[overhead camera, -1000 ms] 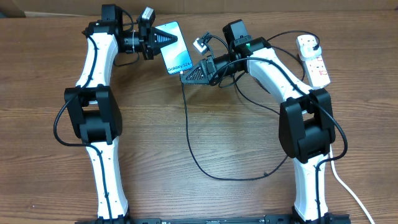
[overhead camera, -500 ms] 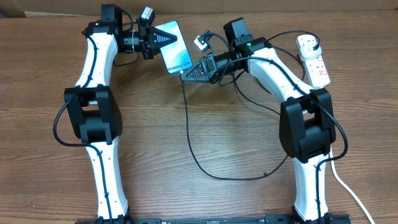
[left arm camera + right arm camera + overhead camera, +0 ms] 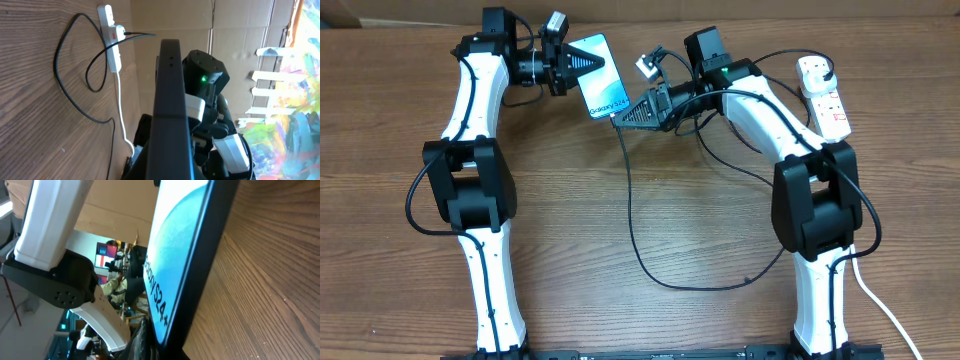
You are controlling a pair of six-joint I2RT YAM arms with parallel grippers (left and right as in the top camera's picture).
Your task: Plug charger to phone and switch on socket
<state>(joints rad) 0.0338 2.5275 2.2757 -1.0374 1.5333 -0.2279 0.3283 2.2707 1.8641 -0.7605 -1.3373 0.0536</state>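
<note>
The phone (image 3: 605, 85) has a light-blue screen and is held tilted above the table's far middle. My left gripper (image 3: 582, 62) is shut on its upper left side. My right gripper (image 3: 620, 118) is shut on the charger connector at the phone's lower end, and the connector itself is hidden by the fingers. The black charger cable (image 3: 632, 230) hangs from there and loops across the table toward the socket (image 3: 826, 98) at the far right. The left wrist view shows the phone's dark edge (image 3: 170, 100) and the socket (image 3: 112, 37). The right wrist view shows the phone's screen (image 3: 175, 245).
The socket's thick white cord (image 3: 875, 300) runs down the right side of the table past the right arm's base. Slack black cable (image 3: 70, 95) lies in loops on the wood between the socket and the right arm. Cardboard lines the table's far edge.
The right arm has shifted slightly toward the table's far edge at the phone's lower end, and the hanging cable has swung a little right with it. The left arm and phone have stayed still.
</note>
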